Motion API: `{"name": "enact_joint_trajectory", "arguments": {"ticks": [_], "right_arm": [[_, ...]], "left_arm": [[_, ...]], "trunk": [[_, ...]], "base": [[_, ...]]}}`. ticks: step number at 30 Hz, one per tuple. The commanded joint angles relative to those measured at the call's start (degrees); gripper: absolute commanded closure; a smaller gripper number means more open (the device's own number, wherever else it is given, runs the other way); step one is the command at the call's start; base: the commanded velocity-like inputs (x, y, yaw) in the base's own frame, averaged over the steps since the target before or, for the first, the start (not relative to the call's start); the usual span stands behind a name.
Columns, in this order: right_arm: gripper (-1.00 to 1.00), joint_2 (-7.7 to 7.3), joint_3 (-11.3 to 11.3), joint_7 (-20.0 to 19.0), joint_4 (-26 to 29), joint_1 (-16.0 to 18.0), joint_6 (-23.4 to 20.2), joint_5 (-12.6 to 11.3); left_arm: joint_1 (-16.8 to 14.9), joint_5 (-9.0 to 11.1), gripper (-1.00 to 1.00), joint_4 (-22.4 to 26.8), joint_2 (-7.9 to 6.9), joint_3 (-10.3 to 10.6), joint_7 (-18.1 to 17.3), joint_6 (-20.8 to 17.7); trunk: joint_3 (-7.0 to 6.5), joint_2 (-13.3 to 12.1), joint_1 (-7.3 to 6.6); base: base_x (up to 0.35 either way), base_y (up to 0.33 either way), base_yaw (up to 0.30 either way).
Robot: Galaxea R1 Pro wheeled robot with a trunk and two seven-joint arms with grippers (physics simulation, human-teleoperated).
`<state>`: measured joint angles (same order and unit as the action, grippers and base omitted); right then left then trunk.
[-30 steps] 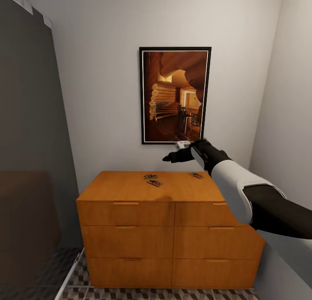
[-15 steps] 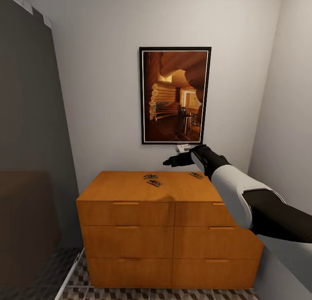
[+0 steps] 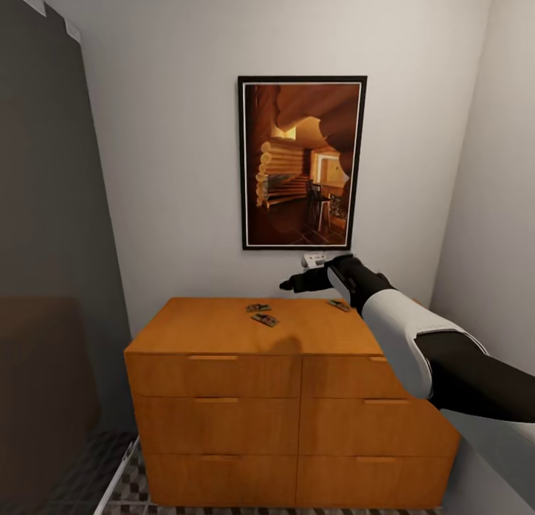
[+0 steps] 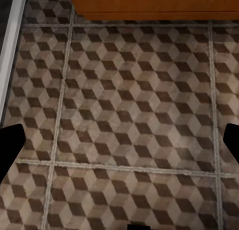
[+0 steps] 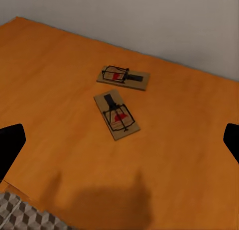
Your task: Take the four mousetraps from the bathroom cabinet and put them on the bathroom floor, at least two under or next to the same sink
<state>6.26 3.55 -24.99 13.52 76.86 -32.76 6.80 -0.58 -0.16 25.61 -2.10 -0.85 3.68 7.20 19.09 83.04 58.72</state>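
Open right end effector (image 3: 288, 284) above cabinet (image 3: 223, 329) mousetraps (image 5: 118, 114)

Smooth wooden cabinet (image 3: 223, 329); wooden mousetraps (image 5: 118, 116)

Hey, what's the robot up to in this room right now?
The robot faces an orange-brown cabinet and reaches its right end effector, open and empty, out above the top. Three mousetraps lie there untouched: two close together, one off by the arm. The left end effector hangs open over the cube-patterned floor tiles.
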Motion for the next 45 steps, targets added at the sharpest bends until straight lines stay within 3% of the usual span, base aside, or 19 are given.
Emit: {"name": "enact_joint_trajectory", "arguments": {"ticks": [1, 12, 21, 26, 45], "right_arm": [[-1.0, -0.02, 0.19, -0.41, 0.11, -0.08, -0.11, 0.6], [-1.0, -0.1, 0.22, -0.41, 0.1, -2.16, 0.76, 0.7], [-1.0, -0.1, 0.15, -0.41, 0.13, -4.47, 1.0, 5.75], [-1.0, -0.1, 0.14, -0.41, 0.11, -4.71, 1.02, 6.61], [-1.0, 0.0, 0.21, -0.54, 0.11, -5.21, 0.98, 6.84]], "left_arm": [[-0.04, -0.02, -1.0, -0.03, 0.01, -0.03, 0.1, 0.18], [-0.04, -0.02, -1.0, -0.03, -0.01, -0.03, 0.1, 0.18], [-0.04, -0.02, -1.0, -0.03, -0.01, -0.03, 0.1, 0.18], [-0.04, -0.02, -1.0, -0.03, -0.01, -0.03, 0.1, 0.18], [-0.04, -0.02, -1.0, -0.03, -0.01, -0.03, 0.1, 0.18]], "trunk": [[0.07, 0.04, 0.01], [0.07, 0.04, 0.01], [0.07, 0.04, 0.01], [0.07, 0.04, 0.01], [0.07, 0.04, 0.01]], "base": [[0.127, 0.0, 0.0], [0.07, 0.0, 0.0], [0.003, 0.0, 0.0], [0.0, 0.0, 0.0], [0.0, 0.0, 0.0]]}}
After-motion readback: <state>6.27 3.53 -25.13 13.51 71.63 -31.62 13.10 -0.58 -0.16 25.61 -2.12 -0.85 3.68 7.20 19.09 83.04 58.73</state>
